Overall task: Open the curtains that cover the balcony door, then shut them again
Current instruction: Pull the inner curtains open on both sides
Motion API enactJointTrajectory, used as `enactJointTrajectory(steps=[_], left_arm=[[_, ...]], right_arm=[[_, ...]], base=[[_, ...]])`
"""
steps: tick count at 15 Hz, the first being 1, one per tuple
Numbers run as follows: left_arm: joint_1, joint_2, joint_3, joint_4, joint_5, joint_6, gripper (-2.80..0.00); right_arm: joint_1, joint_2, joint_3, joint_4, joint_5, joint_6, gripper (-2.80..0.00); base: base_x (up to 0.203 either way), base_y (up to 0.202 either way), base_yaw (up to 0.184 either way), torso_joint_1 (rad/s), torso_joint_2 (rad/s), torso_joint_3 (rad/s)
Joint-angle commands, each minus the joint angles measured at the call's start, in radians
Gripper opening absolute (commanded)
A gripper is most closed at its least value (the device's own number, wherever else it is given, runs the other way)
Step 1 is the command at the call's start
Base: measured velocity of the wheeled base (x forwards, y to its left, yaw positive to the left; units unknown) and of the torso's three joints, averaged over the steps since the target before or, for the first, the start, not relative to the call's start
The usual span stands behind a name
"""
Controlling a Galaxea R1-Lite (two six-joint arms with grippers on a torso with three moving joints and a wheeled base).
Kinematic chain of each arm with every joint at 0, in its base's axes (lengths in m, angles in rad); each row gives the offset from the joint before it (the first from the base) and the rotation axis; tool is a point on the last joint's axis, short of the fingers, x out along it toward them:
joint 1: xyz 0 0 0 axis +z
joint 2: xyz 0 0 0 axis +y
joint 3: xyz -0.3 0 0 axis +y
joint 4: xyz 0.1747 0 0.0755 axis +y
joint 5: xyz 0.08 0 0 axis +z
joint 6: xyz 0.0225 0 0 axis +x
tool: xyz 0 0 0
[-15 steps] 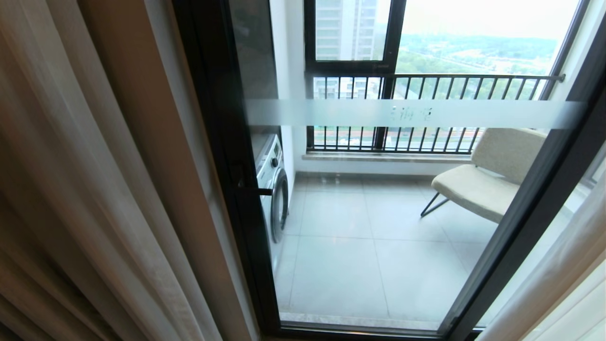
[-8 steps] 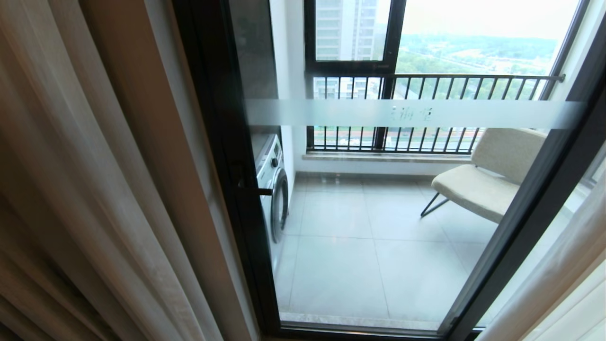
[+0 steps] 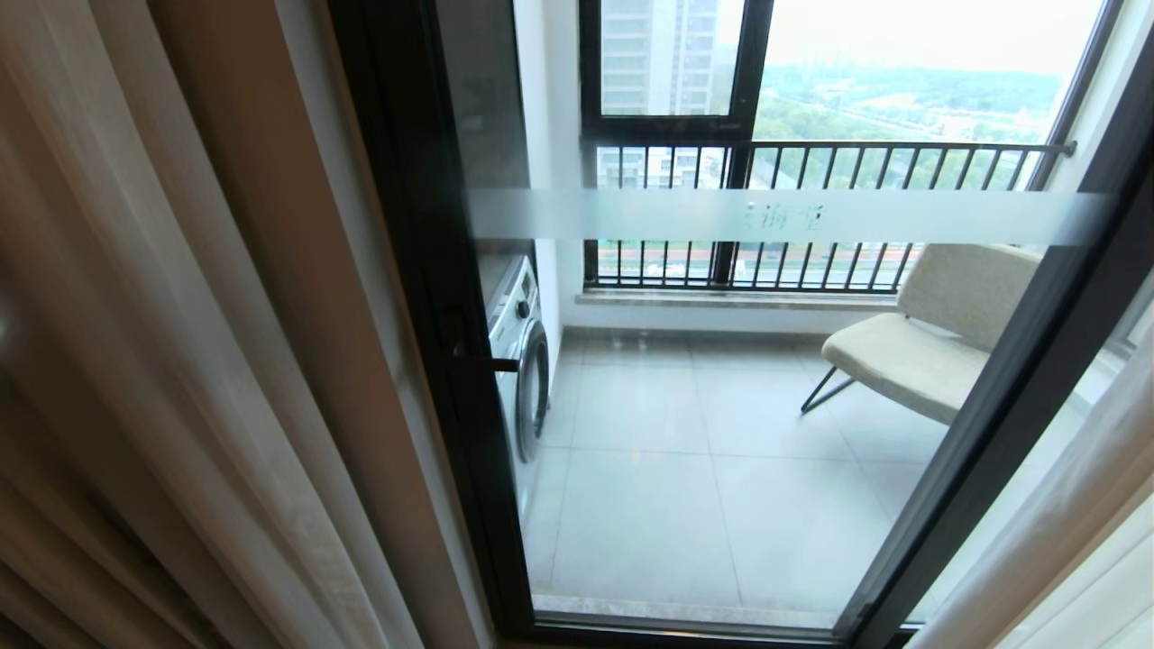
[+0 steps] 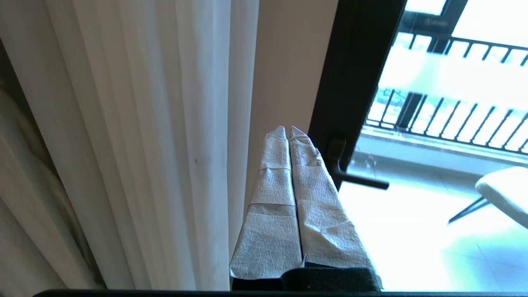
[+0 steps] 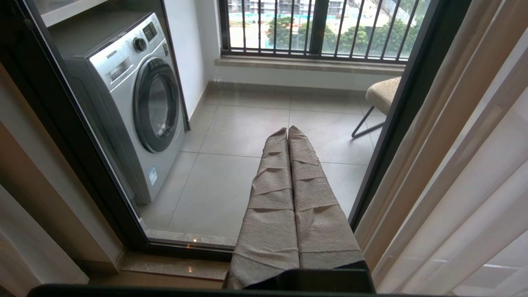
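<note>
The curtains stand drawn apart: the left panel [image 3: 135, 361] hangs bunched at the left, the right panel [image 3: 1064, 541] at the lower right. Between them the balcony door [image 3: 721, 433] shows its black frame [image 3: 424, 270], frosted band [image 3: 784, 216] and handle [image 3: 487, 363]. Neither arm is in the head view. In the left wrist view my left gripper [image 4: 288, 128] is shut with nothing between its wrapped fingers, just beside the white sheer's edge [image 4: 239, 123] and near the door handle [image 4: 359, 179]. My right gripper [image 5: 287, 129] is shut and empty, pointing low at the door glass.
Behind the glass stand a washing machine [image 5: 128, 103] on the left, a beige chair [image 3: 938, 333] on the right, and a railed window [image 3: 811, 162] at the back. A beige wall strip [image 4: 284, 62] lies between the sheer and the door frame [image 4: 354, 62].
The folds of the left curtain panel have shifted slightly at the picture's left edge. The door, the right panel and the balcony look the same.
</note>
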Motion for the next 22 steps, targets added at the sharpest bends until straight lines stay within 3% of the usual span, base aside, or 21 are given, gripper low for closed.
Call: enactJointTrajectory(steps=[1, 7, 12, 15, 18, 22], left_arm=[[-0.039, -0.116, 0.102, 0.021, 0.000, -0.001, -2.80], [-0.165, -0.410, 0.303, 0.219, 0.009, 0.009, -2.80], [-0.198, -0.616, 0.419, 0.346, 0.012, 0.058, -2.80], [-0.218, -0.666, 0.435, 0.367, 0.031, 0.108, -2.80], [-0.235, -0.782, 0.439, 0.430, 0.123, 0.119, -2.80], [-0.236, -0.849, 0.438, 0.485, 0.138, 0.121, -2.80]], right_arm=[[0.001, 0.001, 0.000, -0.001, 0.000, 0.000, -2.80], [0.001, 0.001, 0.000, -0.001, 0.000, 0.000, -2.80], [0.001, 0.001, 0.000, -0.001, 0.000, 0.000, -2.80], [0.001, 0.000, 0.000, -0.001, 0.000, 0.000, -2.80], [0.001, 0.000, 0.000, -0.001, 0.000, 0.000, -2.80], [0.001, 0.000, 0.000, -0.001, 0.000, 0.000, -2.80]], base=[[0.000, 0.000, 0.000, 0.000, 0.00, 0.000], [0.000, 0.000, 0.000, 0.000, 0.00, 0.000], [0.000, 0.000, 0.000, 0.000, 0.00, 0.000], [0.000, 0.000, 0.000, 0.000, 0.00, 0.000], [0.000, 0.000, 0.000, 0.000, 0.00, 0.000], [0.000, 0.000, 0.000, 0.000, 0.00, 0.000]])
